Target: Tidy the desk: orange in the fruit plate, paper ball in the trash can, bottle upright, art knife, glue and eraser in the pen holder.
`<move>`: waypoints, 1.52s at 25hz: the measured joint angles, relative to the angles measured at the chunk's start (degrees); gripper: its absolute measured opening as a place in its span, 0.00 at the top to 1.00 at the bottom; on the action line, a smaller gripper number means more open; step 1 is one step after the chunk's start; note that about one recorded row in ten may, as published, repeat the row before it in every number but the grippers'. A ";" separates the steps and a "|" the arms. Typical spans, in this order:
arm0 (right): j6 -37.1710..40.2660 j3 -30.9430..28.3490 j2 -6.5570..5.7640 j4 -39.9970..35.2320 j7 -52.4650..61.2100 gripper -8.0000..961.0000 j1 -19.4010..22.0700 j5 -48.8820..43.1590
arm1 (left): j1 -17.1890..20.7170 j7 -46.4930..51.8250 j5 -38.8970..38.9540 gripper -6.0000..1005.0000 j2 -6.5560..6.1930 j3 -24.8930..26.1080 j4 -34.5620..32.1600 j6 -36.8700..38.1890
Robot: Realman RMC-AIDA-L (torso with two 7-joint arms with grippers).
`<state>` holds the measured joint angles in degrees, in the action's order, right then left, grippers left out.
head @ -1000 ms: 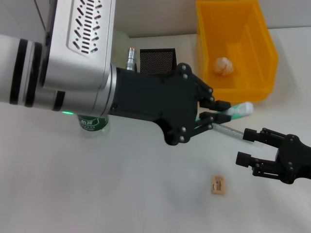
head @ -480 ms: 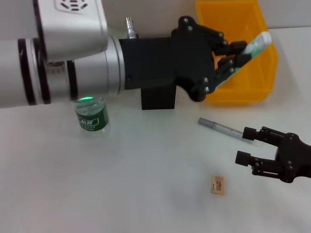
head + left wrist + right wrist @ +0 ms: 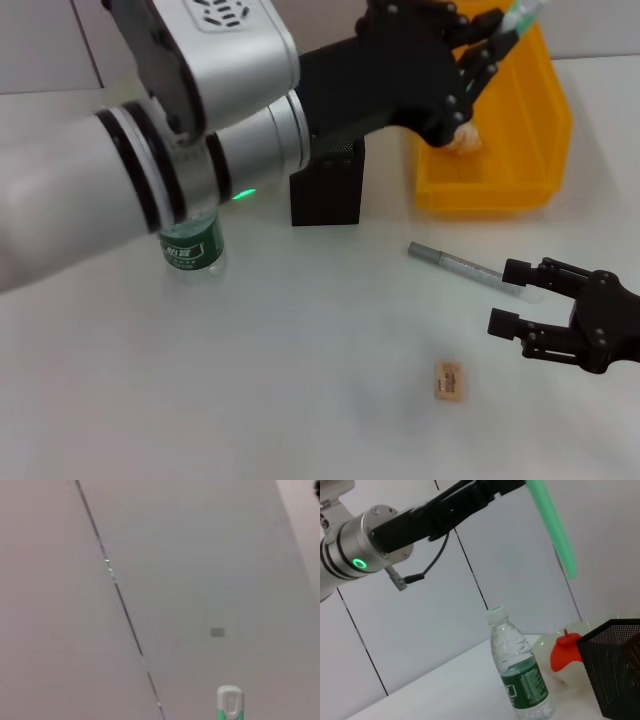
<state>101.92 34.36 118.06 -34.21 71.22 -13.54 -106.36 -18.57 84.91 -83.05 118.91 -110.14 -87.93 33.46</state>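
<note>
Your left tool [image 3: 497, 32] pinched the green-white glue [image 3: 524, 14] aloft by the trash can [image 3: 520, 130], paper ball [image 3: 462, 141] inside, right tool [image 3: 515, 297] spread over counter [image 3: 300, 350], near art knife [image 3: 462, 266], eraser [image 3: 448, 381].

Left gripper [image 3: 497, 40] hides most of glue stick [image 3: 524, 14], top edge cuts its tip. Left arm covers pen holder [image 3: 327, 190] top and bottle [image 3: 192, 243] upper half. Paper ball [image 3: 463, 141] half hidden under left gripper. Right gripper [image 3: 508, 297] body cut off at edge.
</note>
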 joint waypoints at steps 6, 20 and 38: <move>0.01 0.00 -0.19 0.01 -0.03 0.13 0.00 0.01 | 0.26 -1.44 2.07 0.86 0.13 -6.46 0.78 -13.91; 0.02 0.00 -0.21 0.02 -0.58 0.13 0.00 0.01 | -4.00 0.94 2.44 0.85 0.26 -14.99 7.02 -36.53; 0.03 0.00 -0.29 0.02 -0.65 0.13 -0.17 0.02 | -9.07 7.75 2.61 0.85 0.25 -12.98 16.79 -38.94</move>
<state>101.96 34.36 117.77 -34.19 70.57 -13.71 -106.34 -27.64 92.66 -80.44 119.15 -123.12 -71.14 -5.48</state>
